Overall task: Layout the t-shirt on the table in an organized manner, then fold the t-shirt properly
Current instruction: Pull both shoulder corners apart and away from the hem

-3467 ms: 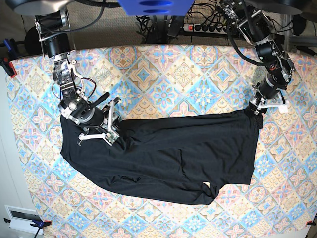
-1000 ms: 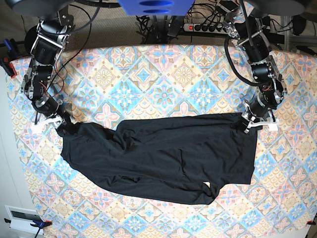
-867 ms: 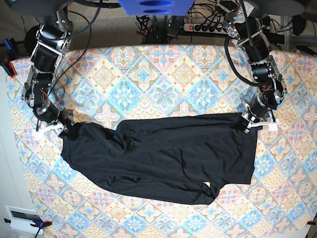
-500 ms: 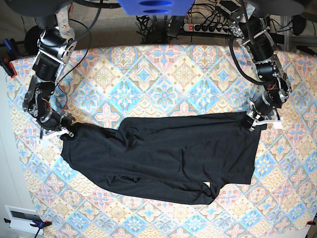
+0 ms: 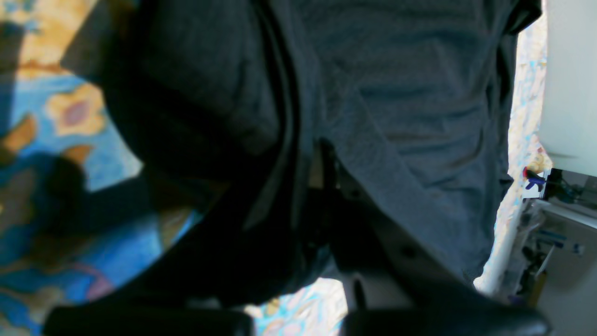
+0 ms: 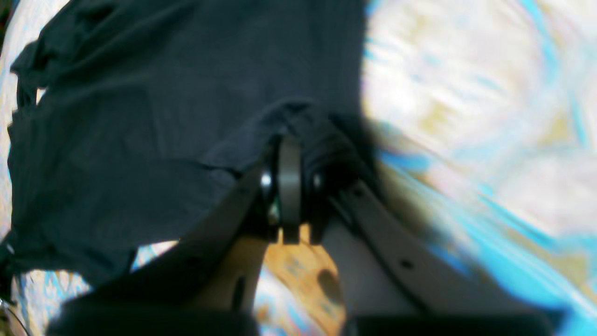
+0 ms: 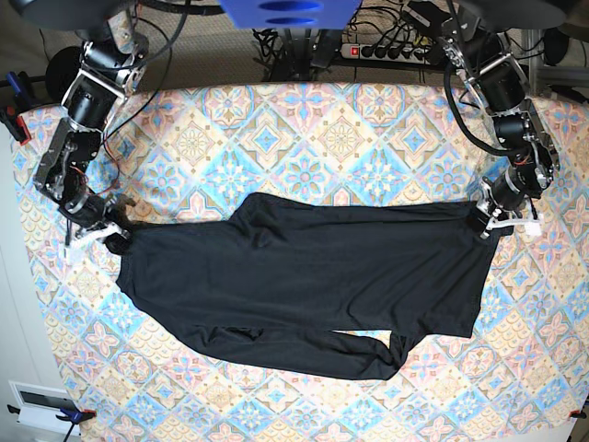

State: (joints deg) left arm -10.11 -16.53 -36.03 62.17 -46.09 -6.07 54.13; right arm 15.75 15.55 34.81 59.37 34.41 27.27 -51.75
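**A:** So where is the shirt (image 7: 304, 276) sitting?

**B:** Spread across the middle of the surface (image 7: 304, 129), running side to side in the base view. Its upper edge is pulled into a nearly straight line between my two grippers. The lower edge is looser, with a bunched sleeve end near the bottom middle.

**A:** What is your right gripper (image 7: 112, 241) doing?

**B:** It sits at the base view's left end of the shirt, pinched together on a corner of the fabric. From the right wrist camera I see the shirt (image 6: 140, 93) gathered into a small ridge right at my closed right gripper (image 6: 289, 154), with the patterned surface (image 6: 466, 116) blurred beside it.

**A:** And the left gripper (image 7: 483, 224)?

**B:** It is at the opposite end, clamped on the shirt's upper corner there. In the left wrist camera the cloth (image 5: 396, 93) drapes over my left gripper (image 5: 322, 172) and hides most of it; a fold runs down into the closed jaws. Blue and orange tiles of the surface (image 5: 70, 116) show beside it.

**A:** Is the shirt flat?

**B:** Mostly, as far as I can tell. A few soft creases cross the body.
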